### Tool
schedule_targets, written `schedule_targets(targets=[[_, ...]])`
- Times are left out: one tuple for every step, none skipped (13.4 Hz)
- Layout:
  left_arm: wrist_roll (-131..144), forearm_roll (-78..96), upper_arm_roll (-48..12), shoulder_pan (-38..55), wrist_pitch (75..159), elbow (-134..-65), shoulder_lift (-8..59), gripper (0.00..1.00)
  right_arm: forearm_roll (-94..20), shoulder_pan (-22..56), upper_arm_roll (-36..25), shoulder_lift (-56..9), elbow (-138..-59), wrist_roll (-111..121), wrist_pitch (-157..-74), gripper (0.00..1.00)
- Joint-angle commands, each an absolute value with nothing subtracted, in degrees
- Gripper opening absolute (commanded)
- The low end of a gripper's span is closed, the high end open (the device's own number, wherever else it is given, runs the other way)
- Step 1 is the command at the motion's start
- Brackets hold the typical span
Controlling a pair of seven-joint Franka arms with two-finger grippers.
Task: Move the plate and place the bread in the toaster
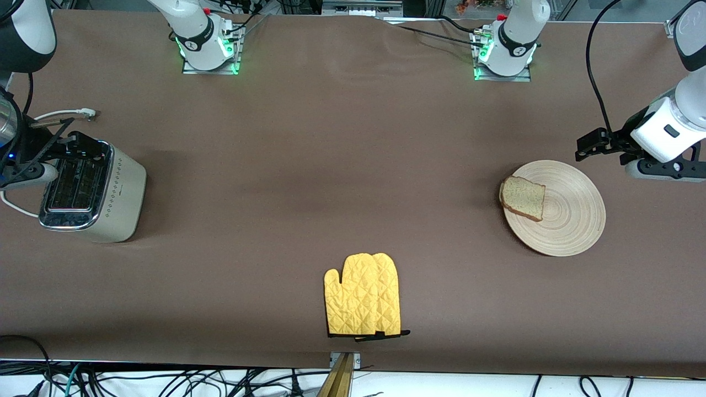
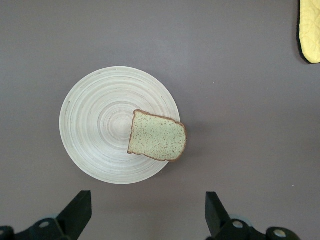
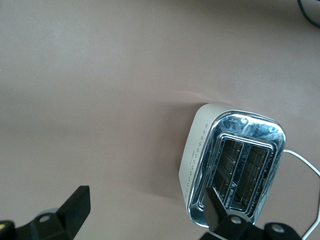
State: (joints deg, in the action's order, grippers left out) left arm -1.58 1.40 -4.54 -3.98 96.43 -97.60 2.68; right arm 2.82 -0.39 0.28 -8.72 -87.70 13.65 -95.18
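The round wooden plate (image 1: 571,223) lies toward the left arm's end of the table. The slice of bread (image 1: 523,197) rests on its rim, overhanging the edge that faces the table's middle. In the left wrist view the plate (image 2: 97,125) and bread (image 2: 157,136) lie just ahead of the fingers. My left gripper (image 1: 593,144) hangs open and holds nothing, over bare table beside the plate's rim (image 2: 148,212). The cream toaster (image 1: 91,190) stands at the right arm's end, slots up. My right gripper (image 1: 88,146) hovers open over its edge (image 3: 147,207), above the toaster (image 3: 235,165).
A yellow quilted oven mitt (image 1: 364,302) lies near the front edge at mid-table, its corner showing in the left wrist view (image 2: 311,30). The toaster's white cord (image 1: 66,114) trails toward the arms' bases. Brown table spreads between toaster and plate.
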Motion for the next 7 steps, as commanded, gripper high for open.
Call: schedule_targets(targets=[[-2.11,3.08,-4.57,-4.48,95.01,-95.80,3.43,1.00,3.34,-0.35,0.53,-9.93,-85.52,13.36,-94.39,1.00],[-2.11,3.08,-4.57,-4.92,95.01,-95.71,3.43,1.00,3.34,-0.35,0.53,-9.93,-85.52,13.27,-94.39,1.00],[-2.11,3.16,-4.57,-5.01,95.01,-95.80,3.43,1.00,3.34,-0.35,0.53,-9.93,-85.43,13.36,-94.39,1.00],[-2.11,3.16,-4.57,-5.10,95.01,-95.80,3.51,1.00,3.34,-0.35,0.53,-9.93,-85.52,13.45,-94.39,1.00],[-2.11,3.16,-4.57,-5.10,95.01,-95.71,3.60,1.00,3.34,-0.35,0.53,-9.93,-85.52,13.27,-94.39,1.00],[-2.11,3.16,-4.57,-5.10,95.01,-95.36,3.86,1.00,3.34,-0.35,0.53,-9.93,-85.43,13.18,-94.39,1.00],[-2.11,3.16,-4.57,-5.10,95.01,-95.27,3.95,1.00,3.34,-0.35,0.53,-9.93,-85.43,13.18,-94.39,1.00]])
